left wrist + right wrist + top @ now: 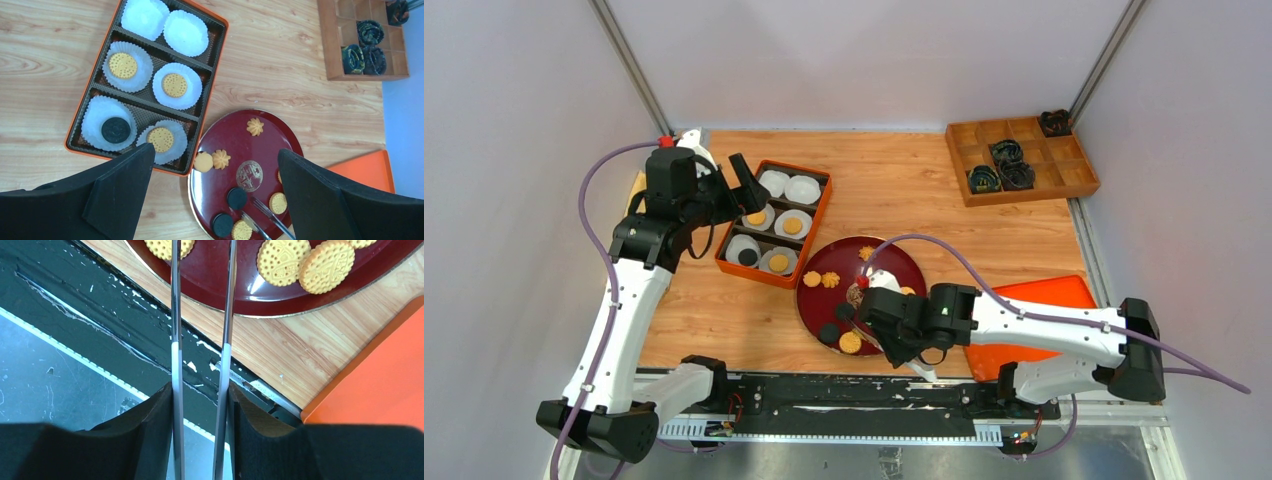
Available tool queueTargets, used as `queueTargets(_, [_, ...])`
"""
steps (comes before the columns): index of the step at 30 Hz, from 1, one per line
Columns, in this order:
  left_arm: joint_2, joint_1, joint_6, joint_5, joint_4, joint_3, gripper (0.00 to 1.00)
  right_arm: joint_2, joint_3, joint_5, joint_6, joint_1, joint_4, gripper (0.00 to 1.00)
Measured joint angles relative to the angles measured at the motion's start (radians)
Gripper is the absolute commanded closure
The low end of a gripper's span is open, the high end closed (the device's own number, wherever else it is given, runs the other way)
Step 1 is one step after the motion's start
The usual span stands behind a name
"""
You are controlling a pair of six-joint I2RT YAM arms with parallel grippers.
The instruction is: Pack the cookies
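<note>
The cookies lie in two places. Several golden, black and flower-shaped ones sit on a dark red plate (894,262) (235,145), among them two black ones (237,198) and several golden ones (282,261). Three golden cookies (174,85) and one black cookie (115,130) rest in white paper cups in the orange tray (822,222) (212,85). Two cups (186,32) hold nothing. My left gripper (739,195) (215,151) hangs open above the tray's left side. My right gripper (864,320) (200,395) is shut on metal tongs (174,315) (265,215), whose tips stand apart over the plate's near side.
A wooden compartment box (1021,160) (370,40) with black coiled rings stands at the back right. An orange lid (1044,295) (380,385) lies right of the plate, under my right arm. The black base rail (100,310) runs along the table's near edge.
</note>
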Motion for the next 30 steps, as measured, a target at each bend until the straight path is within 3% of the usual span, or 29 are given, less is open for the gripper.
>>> queueTargets(15, [-0.005, 0.000, -0.006, 0.016, 0.002, 0.000, 0.00, 0.039, 0.000, 0.006, -0.003, 0.009, -0.006, 0.58])
queueTargets(21, [-0.008, 0.000, -0.006, 0.016, 0.002, 0.000, 0.00, 0.117, 0.032, 0.015, -0.023, 0.009, 0.023, 0.50])
queueTargets(27, [-0.008, 0.000, -0.005, 0.016, 0.002, 0.000, 0.00, 0.162, 0.078, 0.042, -0.031, 0.009, 0.037, 0.51])
queueTargets(30, [-0.008, 0.000, -0.004, 0.016, 0.002, 0.000, 0.00, 0.174, 0.085, 0.045, -0.031, 0.006, 0.040, 0.56])
